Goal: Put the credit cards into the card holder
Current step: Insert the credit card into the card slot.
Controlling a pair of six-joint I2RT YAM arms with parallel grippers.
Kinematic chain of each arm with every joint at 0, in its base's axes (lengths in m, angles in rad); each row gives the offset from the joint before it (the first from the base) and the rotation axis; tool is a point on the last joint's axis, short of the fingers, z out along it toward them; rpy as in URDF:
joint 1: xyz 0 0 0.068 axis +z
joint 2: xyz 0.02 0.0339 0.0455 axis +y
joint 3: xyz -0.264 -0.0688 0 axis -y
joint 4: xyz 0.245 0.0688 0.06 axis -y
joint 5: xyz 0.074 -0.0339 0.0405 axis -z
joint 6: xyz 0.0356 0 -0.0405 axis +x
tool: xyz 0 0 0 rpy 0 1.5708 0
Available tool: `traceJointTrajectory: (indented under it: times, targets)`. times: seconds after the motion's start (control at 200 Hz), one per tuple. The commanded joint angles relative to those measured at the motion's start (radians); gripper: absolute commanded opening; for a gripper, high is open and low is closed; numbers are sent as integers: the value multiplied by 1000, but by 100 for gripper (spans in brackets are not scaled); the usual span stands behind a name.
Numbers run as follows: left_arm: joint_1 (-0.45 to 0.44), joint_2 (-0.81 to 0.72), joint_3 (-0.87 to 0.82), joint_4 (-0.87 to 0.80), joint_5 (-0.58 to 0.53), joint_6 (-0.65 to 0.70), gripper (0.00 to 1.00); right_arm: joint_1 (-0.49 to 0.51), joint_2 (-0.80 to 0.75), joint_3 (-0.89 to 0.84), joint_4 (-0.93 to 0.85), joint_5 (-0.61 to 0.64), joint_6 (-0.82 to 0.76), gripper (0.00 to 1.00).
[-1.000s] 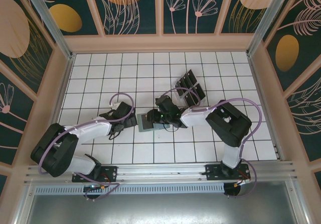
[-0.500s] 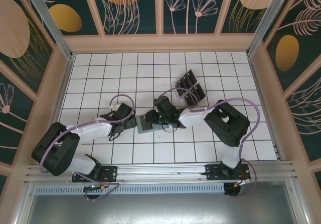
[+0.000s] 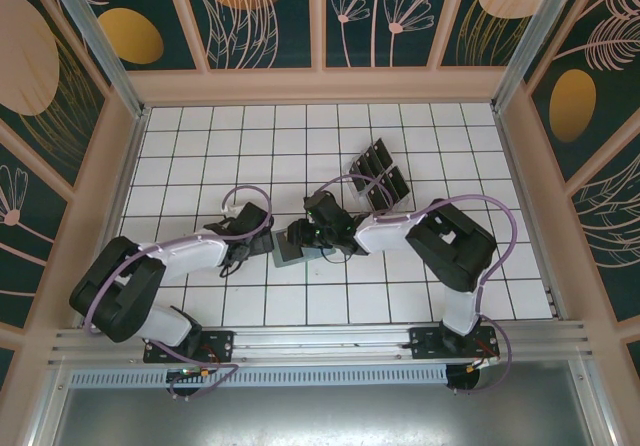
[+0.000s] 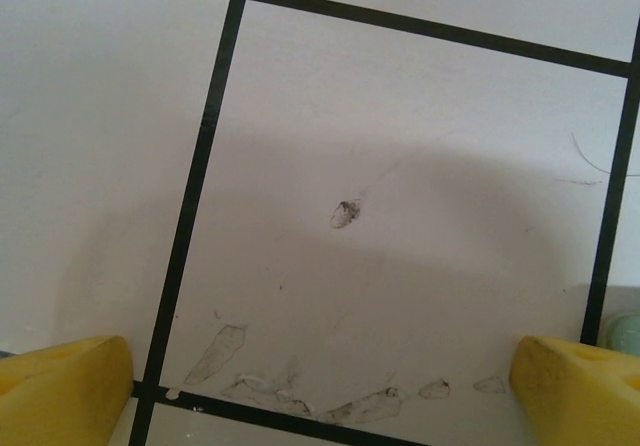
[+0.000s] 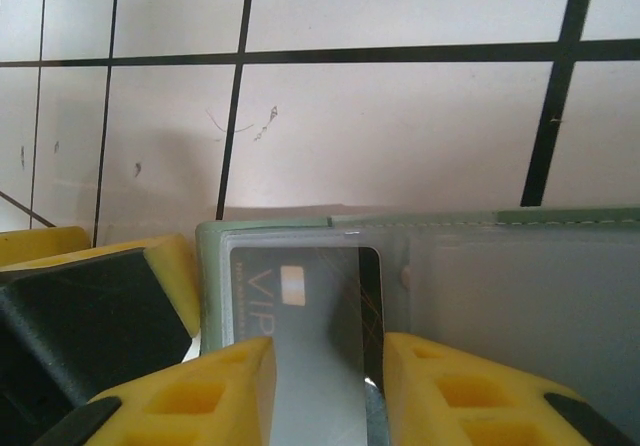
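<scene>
The sage-green card holder (image 3: pixel 290 255) lies open on the tiled floor between my two grippers. In the right wrist view a dark credit card (image 5: pixel 300 296) marked VIP sits partly inside the clear pocket at the left end of the holder (image 5: pixel 500 296). My right gripper (image 5: pixel 328 354) hovers over the card's far part, its yellow fingers a little apart, the gap narrower than the card. From above, the right gripper (image 3: pixel 306 234) is on the holder. My left gripper (image 3: pixel 262 237) is at the holder's left edge and stands wide open (image 4: pixel 315 358) over bare tile.
A clear slotted tray (image 3: pixel 380 176) with more dark cards stands behind and right of the holder. One left finger (image 5: pixel 170 276) is against the holder's left rim. Walls enclose the floor on three sides.
The left gripper has stayed at the holder's left edge. The right gripper has crept slightly left and away over the holder.
</scene>
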Motion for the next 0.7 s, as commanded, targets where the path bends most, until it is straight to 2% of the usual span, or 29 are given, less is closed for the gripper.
traceJointTrajectory:
  times: [0.0, 0.345, 0.505, 0.696]
  targets:
    - [6, 86, 15, 118, 85, 22, 99, 4, -86, -17, -21, 51, -9, 37]
    - [6, 113, 138, 60, 39, 60, 99, 18, -166, -63, -80, 103, -31, 38]
    - [6, 40, 122, 5, 11, 61, 99, 46, -152, -29, -147, 139, -62, 37]
    - [6, -37, 52, -18, 37, 44, 98, 68, -122, -9, -181, 159, -74, 35]
